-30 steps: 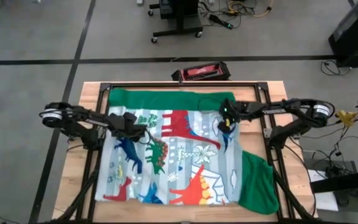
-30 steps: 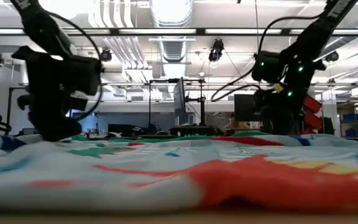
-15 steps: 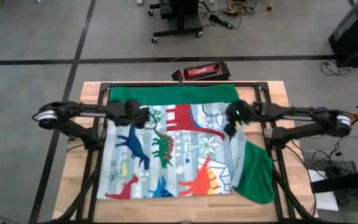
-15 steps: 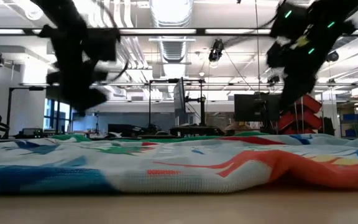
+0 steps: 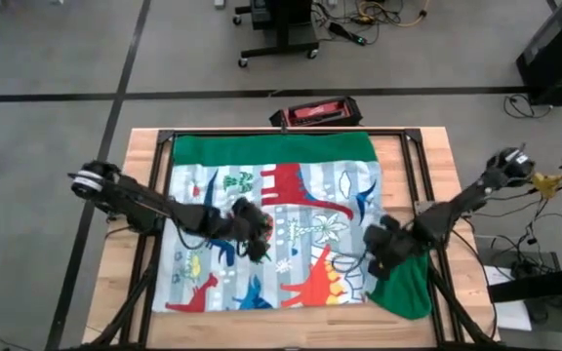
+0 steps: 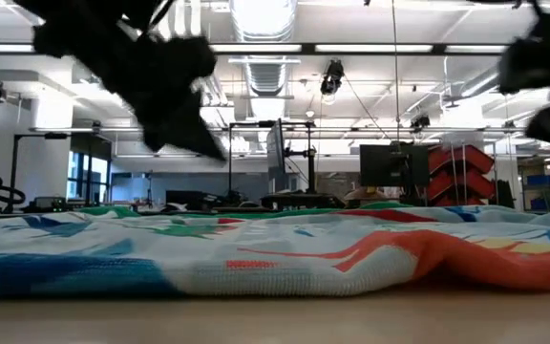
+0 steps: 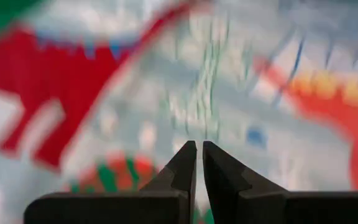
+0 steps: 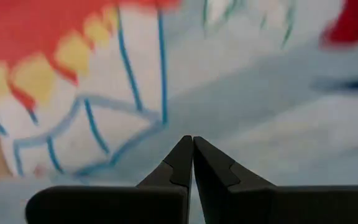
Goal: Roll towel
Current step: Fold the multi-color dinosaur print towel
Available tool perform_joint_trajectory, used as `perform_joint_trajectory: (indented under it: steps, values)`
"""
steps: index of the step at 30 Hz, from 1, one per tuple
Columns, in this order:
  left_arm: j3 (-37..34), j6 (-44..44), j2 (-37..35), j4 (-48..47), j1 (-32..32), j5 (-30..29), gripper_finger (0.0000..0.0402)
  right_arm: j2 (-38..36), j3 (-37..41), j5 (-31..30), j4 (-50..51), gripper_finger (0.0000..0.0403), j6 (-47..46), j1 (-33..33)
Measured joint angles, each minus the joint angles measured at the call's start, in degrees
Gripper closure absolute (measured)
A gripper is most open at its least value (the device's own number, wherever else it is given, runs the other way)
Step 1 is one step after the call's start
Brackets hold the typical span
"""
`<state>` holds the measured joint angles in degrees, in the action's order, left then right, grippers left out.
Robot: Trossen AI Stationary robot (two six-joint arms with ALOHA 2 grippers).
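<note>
Towel (image 5: pixel 281 229) spread nearly flat on desk (image 5: pixel 140 161), green border at far edge, its right near corner folded into a green flap lying on the desk. Left gripper (image 5: pixel 259 237) above towel's middle, fingers pressed together, holding nothing. Right gripper (image 5: pixel 377 255) above the towel beside the flap, likewise closed and empty. Both blurred in low view. No readable writing.
</note>
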<state>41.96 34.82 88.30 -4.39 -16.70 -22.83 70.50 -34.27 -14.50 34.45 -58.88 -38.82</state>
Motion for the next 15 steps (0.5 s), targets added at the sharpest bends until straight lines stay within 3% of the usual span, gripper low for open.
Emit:
perform_joint_trajectory:
  steps: [6, 15]
  values:
    - [-1.6, 15.8, 4.9, -7.0, -5.6, 0.9, 0.0388, 6.1, -1.4, 3.7, -1.1, 0.0403, -7.7, -8.2]
    - [-1.0, 21.8, 7.0, -4.1, -12.1, 1.3, 0.0388, 12.5, -3.9, 5.3, -1.4, 0.0403, -9.1, -11.3]
